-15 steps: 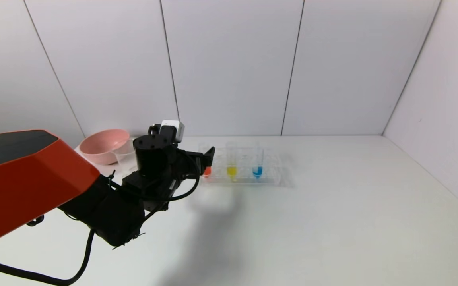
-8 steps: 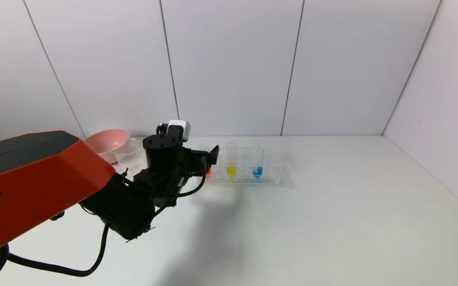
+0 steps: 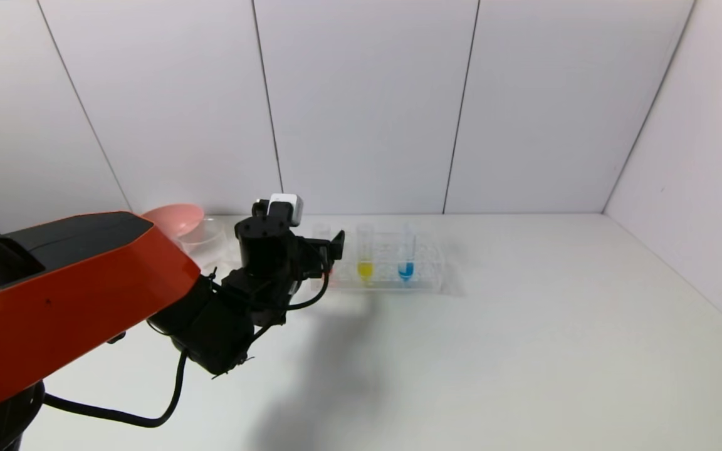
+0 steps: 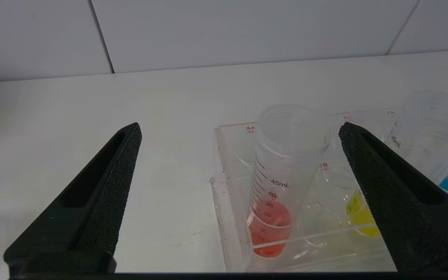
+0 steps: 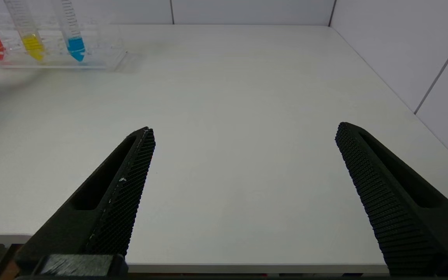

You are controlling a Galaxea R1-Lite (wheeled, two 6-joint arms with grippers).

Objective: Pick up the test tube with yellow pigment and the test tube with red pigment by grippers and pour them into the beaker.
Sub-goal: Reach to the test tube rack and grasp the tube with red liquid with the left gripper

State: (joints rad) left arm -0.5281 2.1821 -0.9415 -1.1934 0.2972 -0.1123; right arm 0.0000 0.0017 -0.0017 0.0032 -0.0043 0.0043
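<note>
The fingers (image 4: 103, 186) of the left gripper (image 4: 239, 140) are spread wide with nothing between the pads, and the test tube with red pigment (image 4: 276, 182) stands in the gap ahead of them, closer to the far finger than the near one. Neither pad touches it. That spread looks chosen to straddle the tube so the pads can close on its upper wall (my reading of the pose, not something shown).

The tube stands upright in the end slot of a clear rack (image 4: 224, 186), which keeps its open mouth up and its wall clear above the rack edge for gripping. Printed on it are graduations, with "45mL" and "40" legible and lower numbers partly hidden by the red liquid. Small red letters on the rack's top plate are too small to read surely.

Next along is the test tube with yellow pigment (image 3: 365, 254), then a blue tube (image 3: 406, 254), all in one row. From the head camera, the beaker (image 3: 201, 237) sits left of the rack beside a pink bowl (image 3: 173, 216), partly hidden by the arm.

The right gripper (image 5: 243, 194) hangs near the table's (image 5: 224, 116) front edge, well apart from the rack, fingers spread and empty.
</note>
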